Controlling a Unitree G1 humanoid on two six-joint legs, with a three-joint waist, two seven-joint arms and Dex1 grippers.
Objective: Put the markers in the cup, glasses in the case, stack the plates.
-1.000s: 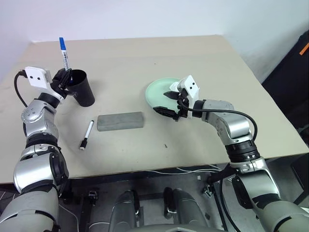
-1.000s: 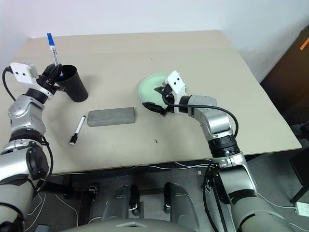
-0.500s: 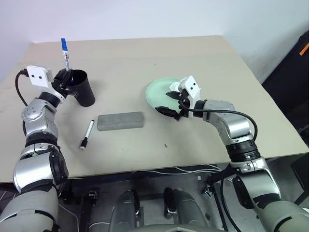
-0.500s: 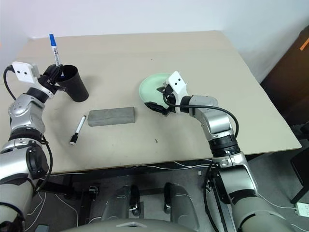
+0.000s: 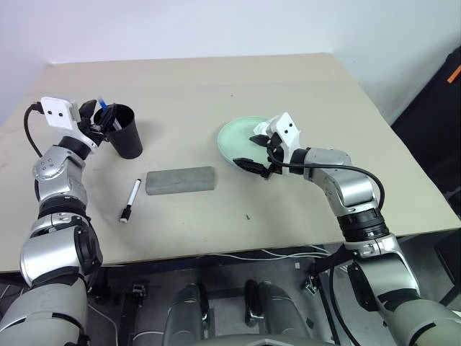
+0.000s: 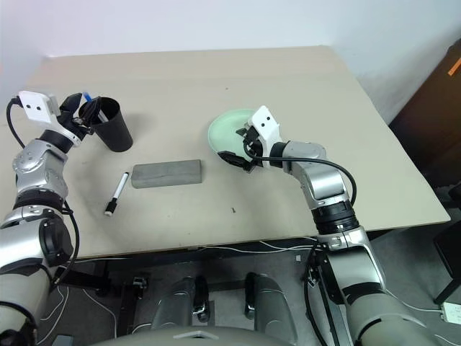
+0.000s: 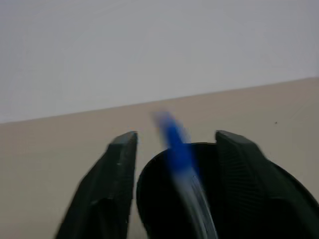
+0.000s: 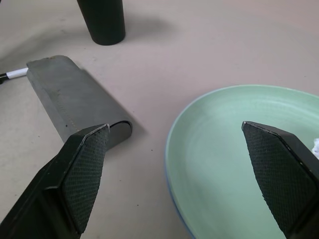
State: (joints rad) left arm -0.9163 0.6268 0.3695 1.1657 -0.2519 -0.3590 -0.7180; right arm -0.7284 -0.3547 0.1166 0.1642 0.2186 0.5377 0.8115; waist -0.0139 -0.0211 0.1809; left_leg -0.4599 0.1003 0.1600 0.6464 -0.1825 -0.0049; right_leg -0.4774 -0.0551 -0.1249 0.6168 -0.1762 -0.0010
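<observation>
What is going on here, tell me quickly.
A two-armed robot is tidying a table. Its left pincer is open at the cup, with the blue marker dropping in. The black marker lies on the table by the shut case. The right pincer, open, hovers at the green plate's near rim.

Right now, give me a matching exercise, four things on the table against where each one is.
1. blue-capped marker
2. black-capped marker
3. case
4. green plate

A. lies closed mid-table
B. between the open right gripper's fingers
C. dropping into the cup
D. lies on the table left of the case

Pairs: 1-C, 2-D, 3-A, 4-B
</observation>
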